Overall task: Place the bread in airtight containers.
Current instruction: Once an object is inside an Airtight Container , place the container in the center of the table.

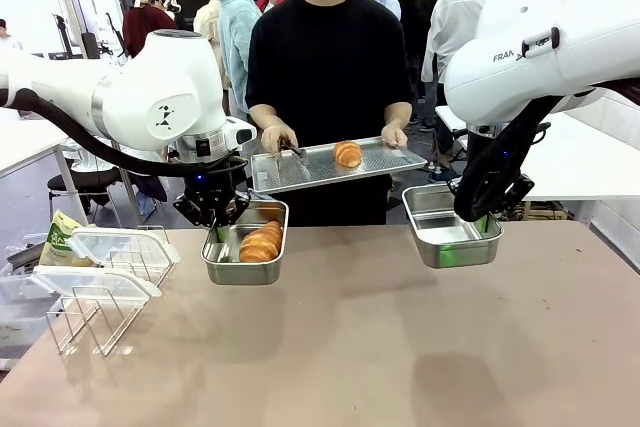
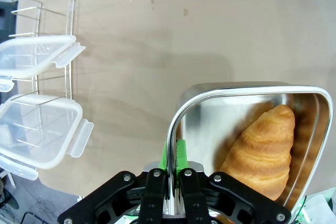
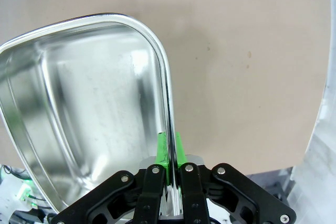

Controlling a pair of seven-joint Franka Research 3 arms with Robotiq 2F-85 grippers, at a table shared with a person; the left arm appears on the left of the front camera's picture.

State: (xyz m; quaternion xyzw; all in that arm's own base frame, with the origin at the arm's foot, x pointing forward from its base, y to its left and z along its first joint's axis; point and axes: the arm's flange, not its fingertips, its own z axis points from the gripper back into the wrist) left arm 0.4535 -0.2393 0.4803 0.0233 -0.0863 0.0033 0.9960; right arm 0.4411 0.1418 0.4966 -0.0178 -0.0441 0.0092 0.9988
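Observation:
My left gripper [image 1: 212,219] is shut on the left rim of a steel airtight container [image 1: 232,269] that holds one golden ridged bread roll [image 1: 262,243]. In the left wrist view the green pads of the gripper [image 2: 176,157] pinch that container's rim [image 2: 236,90], with the bread [image 2: 265,150] lying inside. My right gripper [image 1: 481,219] is shut on the right rim of a second, empty container [image 1: 440,242]; its wrist view shows the gripper [image 3: 169,150] clamping the bare tin [image 3: 79,103]. A second bread roll [image 1: 348,154] lies on the tray held by the person.
Across the table a person holds a perforated metal tray [image 1: 300,175] in both hands, with tongs [image 1: 291,148] in one. At the left, two clear clip lids [image 1: 120,245] [image 1: 92,281] rest on a wire rack [image 1: 95,317]; both lids [image 2: 31,56] [image 2: 37,132] also appear in the left wrist view.

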